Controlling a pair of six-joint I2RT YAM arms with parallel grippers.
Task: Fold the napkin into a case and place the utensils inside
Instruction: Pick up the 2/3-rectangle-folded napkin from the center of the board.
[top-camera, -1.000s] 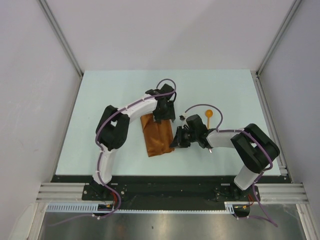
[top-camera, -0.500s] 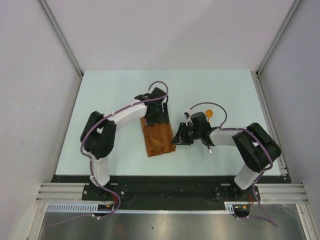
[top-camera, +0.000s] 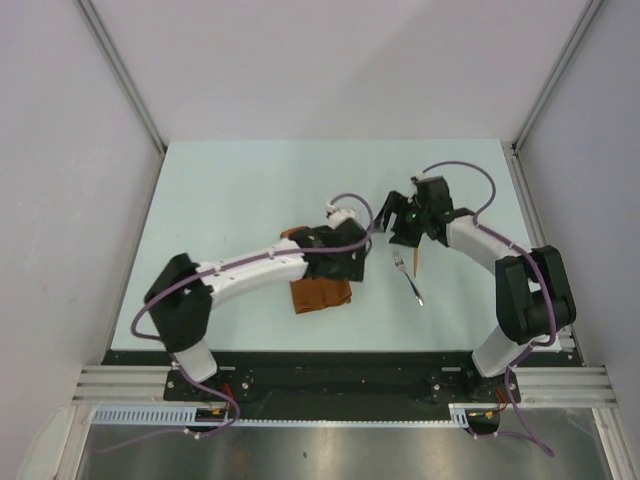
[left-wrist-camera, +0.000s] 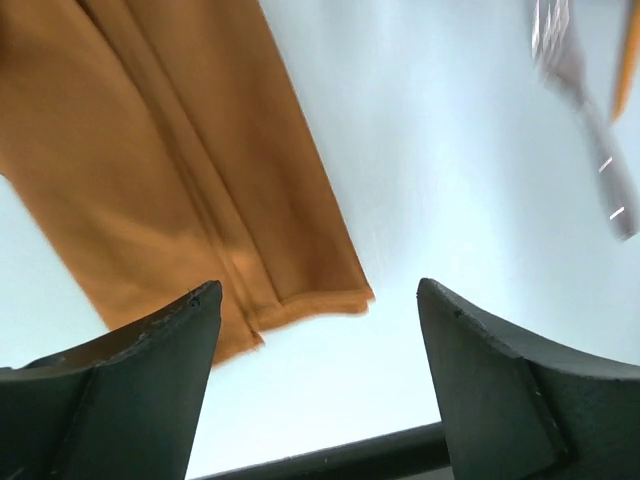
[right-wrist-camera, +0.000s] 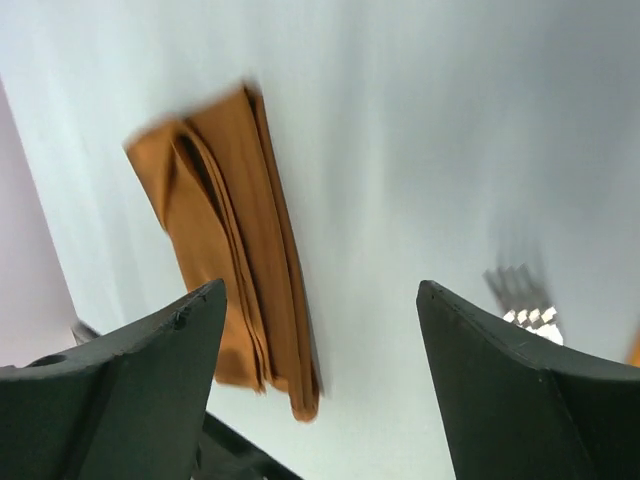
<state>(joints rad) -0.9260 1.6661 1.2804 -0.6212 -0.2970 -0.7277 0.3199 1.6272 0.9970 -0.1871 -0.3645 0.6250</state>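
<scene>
Napkin (top-camera: 320, 295): folded narrow, flat by the desk's (top-camera: 220, 190) near edge, ready for filling | fork (top-camera: 408, 276): loose to its right | left claw (left-wrist-camera: 318, 292), right claw (right-wrist-camera: 320, 288): both released, empty, free to fetch it

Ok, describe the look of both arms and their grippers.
Both the left arm and right arm have white tubular links joined by chunky black joints, with a thin purple cable looping along each. The left gripper and right gripper are black, each with two dark, wedge-shaped fingers. No markings are visible.
</scene>
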